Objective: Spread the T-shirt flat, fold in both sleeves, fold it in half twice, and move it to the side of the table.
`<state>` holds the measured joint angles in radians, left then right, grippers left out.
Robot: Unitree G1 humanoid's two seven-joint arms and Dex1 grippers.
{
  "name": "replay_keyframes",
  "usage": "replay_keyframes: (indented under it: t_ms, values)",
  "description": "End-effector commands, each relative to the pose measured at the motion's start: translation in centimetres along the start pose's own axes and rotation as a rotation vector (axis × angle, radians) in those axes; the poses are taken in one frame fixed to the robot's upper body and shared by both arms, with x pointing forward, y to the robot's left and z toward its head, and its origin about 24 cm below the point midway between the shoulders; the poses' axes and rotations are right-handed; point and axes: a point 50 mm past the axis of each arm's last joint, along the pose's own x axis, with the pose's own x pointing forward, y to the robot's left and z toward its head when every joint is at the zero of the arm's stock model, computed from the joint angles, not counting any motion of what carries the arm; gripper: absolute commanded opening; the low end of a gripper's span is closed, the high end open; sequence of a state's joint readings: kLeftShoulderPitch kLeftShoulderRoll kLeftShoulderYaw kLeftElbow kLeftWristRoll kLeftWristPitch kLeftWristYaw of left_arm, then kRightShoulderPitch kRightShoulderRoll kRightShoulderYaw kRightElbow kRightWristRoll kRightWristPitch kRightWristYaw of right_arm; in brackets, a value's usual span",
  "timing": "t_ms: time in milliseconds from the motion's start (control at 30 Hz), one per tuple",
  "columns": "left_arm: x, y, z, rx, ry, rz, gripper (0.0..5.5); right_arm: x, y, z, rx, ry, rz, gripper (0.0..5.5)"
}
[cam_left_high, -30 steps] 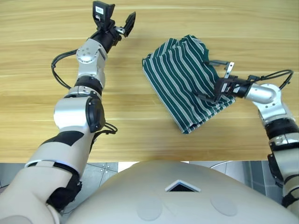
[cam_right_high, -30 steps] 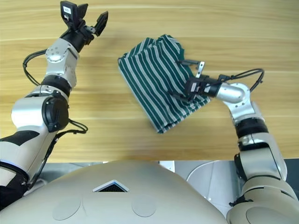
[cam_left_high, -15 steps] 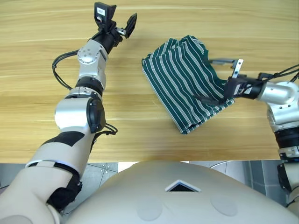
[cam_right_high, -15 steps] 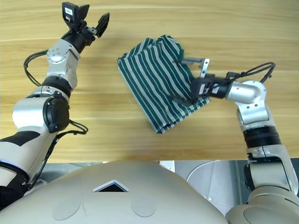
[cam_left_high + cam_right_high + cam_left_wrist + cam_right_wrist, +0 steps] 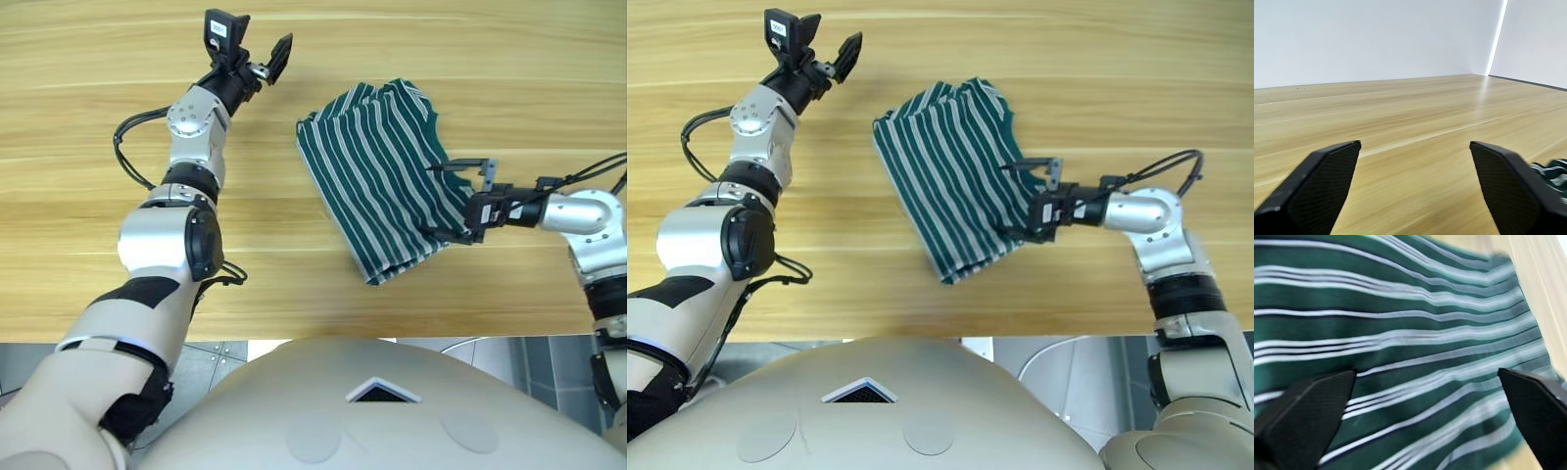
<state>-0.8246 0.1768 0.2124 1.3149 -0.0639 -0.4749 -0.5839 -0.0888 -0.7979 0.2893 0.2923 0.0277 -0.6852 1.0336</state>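
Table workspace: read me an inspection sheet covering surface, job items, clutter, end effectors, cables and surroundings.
Surface: wooden table, bare planks.
Job's things: striped T-shirt folded, lying right of centre.
Clutter: nothing seen.
End effectors: left end effector open, over the table left of the T-shirt; right end effector open at the T-shirt's right edge.
Cables: left-arm cable and right-arm cable loop beside their arms.
Surroundings: white wall beyond the table; grey floor at its near edge.

Bare lab-like room: long wooden table (image 5: 88,147), plain white walls (image 5: 1376,39), grey floor tiles (image 5: 211,354).
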Motion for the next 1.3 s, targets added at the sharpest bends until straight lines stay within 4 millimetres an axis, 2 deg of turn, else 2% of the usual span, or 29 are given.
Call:
replay_keyframes:
  t_ms: [33, 100, 167, 267, 400, 567, 700, 833, 1000, 1167, 1300]
  values:
    - [-0.2, 0.2, -0.1, 0.017, 0.003, -0.005, 4.15, 2.5, 1.6, 2.0, 0.027, -0.163, 0.070, 5.37]
    - [-0.3, 0.4, 0.0, 0.019, 0.001, -0.002, 4.15, 3.2, 1.2, 3.1, 0.034, -0.255, 0.049, 5.37]
    - [-0.4, 0.4, 0.0, 0.020, 0.001, -0.003, 4.15, 3.5, -0.1, 4.0, 0.049, -0.338, -0.016, 5.37]
    - [-0.5, 0.4, -0.1, 0.023, -0.003, -0.005, 4.15, 3.8, -2.3, 4.1, 0.069, -0.379, -0.121, 5.37]
    - [-0.5, 0.3, -0.1, 0.027, -0.010, -0.013, 4.15, 3.7, -3.2, 3.9, 0.072, -0.375, -0.174, 5.37]
    - [-0.5, 0.0, 0.1, 0.064, -0.023, -0.046, 4.15, 0.5, -5.3, 3.1, 0.013, -0.272, -0.295, 5.37]
    - [-0.3, -0.5, -0.1, 0.065, -0.022, -0.058, 4.15, -3.3, -5.8, 1.2, -0.010, -0.093, -0.375, 5.37]
    - [-0.2, -0.6, -0.2, 0.063, -0.015, -0.057, 4.15, -5.4, -4.3, -0.6, 0.028, 0.011, -0.400, 5.37]
    - [-0.1, -0.5, 0.1, 0.069, -0.019, -0.056, 4.15, -5.5, -1.4, -1.5, 0.069, 0.063, -0.309, 5.37]
    - [0.0, -0.5, 0.2, 0.076, -0.018, -0.063, 4.15, -3.8, 2.1, -1.2, 0.118, 0.030, -0.155, 5.37]
    - [0.0, -0.5, 0.3, 0.083, -0.020, -0.068, 4.15, -2.2, 3.8, -0.8, 0.164, -0.006, -0.086, 5.37]
